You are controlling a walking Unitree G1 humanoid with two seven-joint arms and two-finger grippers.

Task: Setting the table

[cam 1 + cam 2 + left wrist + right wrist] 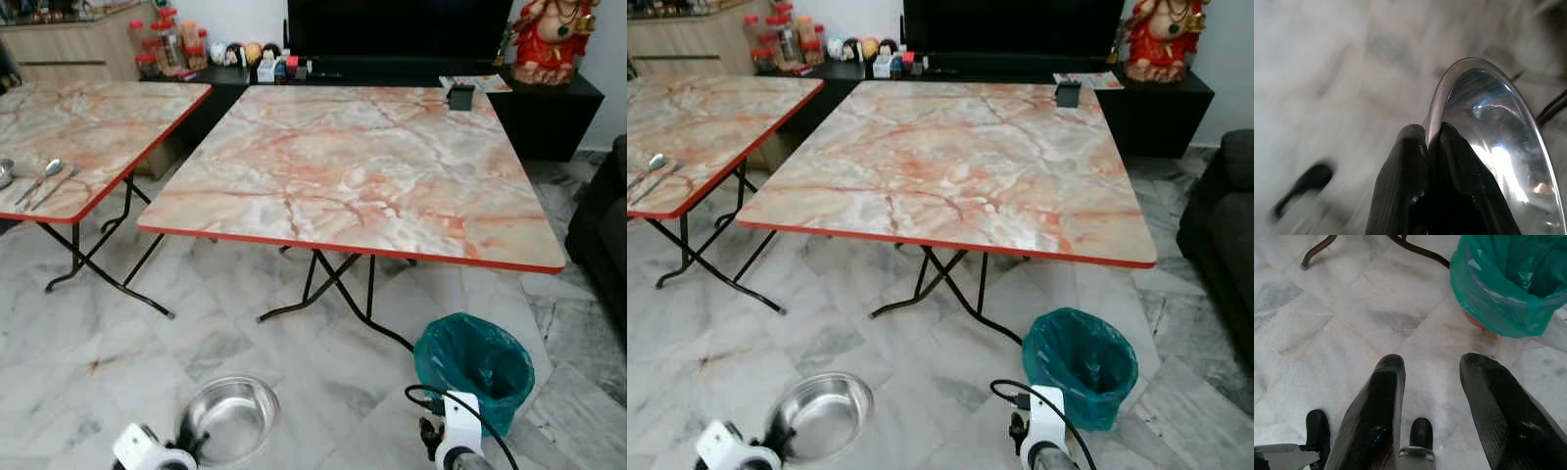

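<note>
Two folding tables with pink marble-pattern tops and red edges dominate: the big marble table [353, 171] mid-frame, and a second marble table [83, 137] at upper left with a metal spoon and a fork near its front edge. Lower right on the floor sits a bin with a teal plastic liner [475, 362]. Lower left, the left gripper [1427, 142] has its fingers pinched on the rim of a shiny round steel bowl [230, 416], held low above the floor tiles. The right gripper [1432, 382] hangs by the bin, fingers spread apart, holding nothing.

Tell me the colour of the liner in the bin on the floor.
Teal green; the bin liner shows best in the right wrist view, with a red bin peeking beneath.
</note>
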